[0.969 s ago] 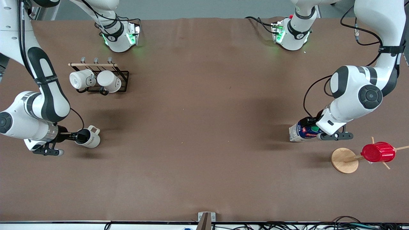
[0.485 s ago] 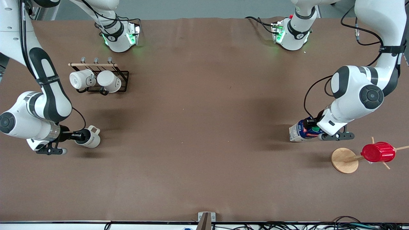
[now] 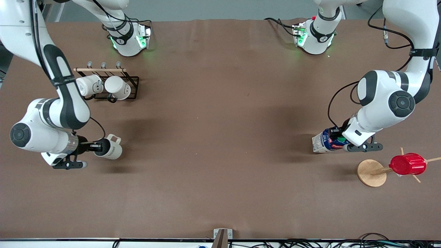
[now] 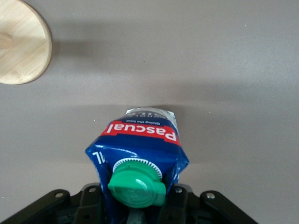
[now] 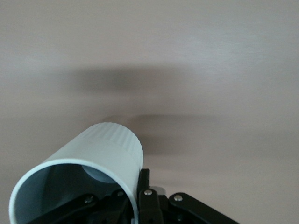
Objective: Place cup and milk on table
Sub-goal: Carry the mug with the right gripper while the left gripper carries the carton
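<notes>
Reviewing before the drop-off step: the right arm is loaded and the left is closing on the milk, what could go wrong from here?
1. The right claw pinches only the rim of the cup, which hangs tilted over the table; it could rotate or slip.
2. The left claw is closing on the milk at its gable top near the cap; the carton stands upright, but it may tip on release.

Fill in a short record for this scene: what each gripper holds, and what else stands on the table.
right gripper: shut on the cup's rim, cup held above the table
left gripper: closing on the milk carton near its green cap
other items: mug rack with two white mugs; wooden peg stand holding a red cup
</notes>
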Robot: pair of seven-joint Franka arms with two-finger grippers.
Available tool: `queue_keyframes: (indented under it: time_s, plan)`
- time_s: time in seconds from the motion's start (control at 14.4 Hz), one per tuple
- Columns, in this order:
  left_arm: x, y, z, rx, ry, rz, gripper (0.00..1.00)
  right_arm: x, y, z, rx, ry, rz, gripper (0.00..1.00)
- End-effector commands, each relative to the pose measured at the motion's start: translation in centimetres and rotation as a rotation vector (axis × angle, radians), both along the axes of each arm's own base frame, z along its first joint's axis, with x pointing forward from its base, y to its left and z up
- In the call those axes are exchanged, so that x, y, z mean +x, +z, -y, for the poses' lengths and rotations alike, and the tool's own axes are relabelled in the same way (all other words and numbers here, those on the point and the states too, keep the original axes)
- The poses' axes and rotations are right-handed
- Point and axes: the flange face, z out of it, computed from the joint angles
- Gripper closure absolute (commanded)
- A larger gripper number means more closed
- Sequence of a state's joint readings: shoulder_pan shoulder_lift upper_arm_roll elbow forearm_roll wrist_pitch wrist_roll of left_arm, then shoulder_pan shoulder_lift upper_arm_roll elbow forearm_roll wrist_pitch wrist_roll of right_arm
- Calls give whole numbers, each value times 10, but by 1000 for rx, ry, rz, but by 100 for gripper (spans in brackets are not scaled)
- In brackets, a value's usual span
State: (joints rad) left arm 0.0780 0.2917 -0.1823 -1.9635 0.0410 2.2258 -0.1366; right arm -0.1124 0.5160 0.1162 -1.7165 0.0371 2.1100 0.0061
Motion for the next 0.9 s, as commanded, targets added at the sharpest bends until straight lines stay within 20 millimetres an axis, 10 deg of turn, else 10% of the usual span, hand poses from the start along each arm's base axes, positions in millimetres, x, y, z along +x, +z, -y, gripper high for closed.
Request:
queue_keyframes:
  time_s: [0.0, 0.21, 0.48, 0.83]
  plan:
    - [0, 7, 7, -12, 34, 4, 90, 4, 45, -111, -27, -116, -11, 100]
    - [4, 27, 24, -17, 56, 14, 90, -9, 59, -224, -31, -156, 28, 100]
    - [8, 55, 60, -21, 84, -19, 90, -30, 28, -357, 22, -174, 125, 99]
    - [-3, 75, 139, -19, 103, -10, 91, -60, 4, -427, -9, -170, 130, 98]
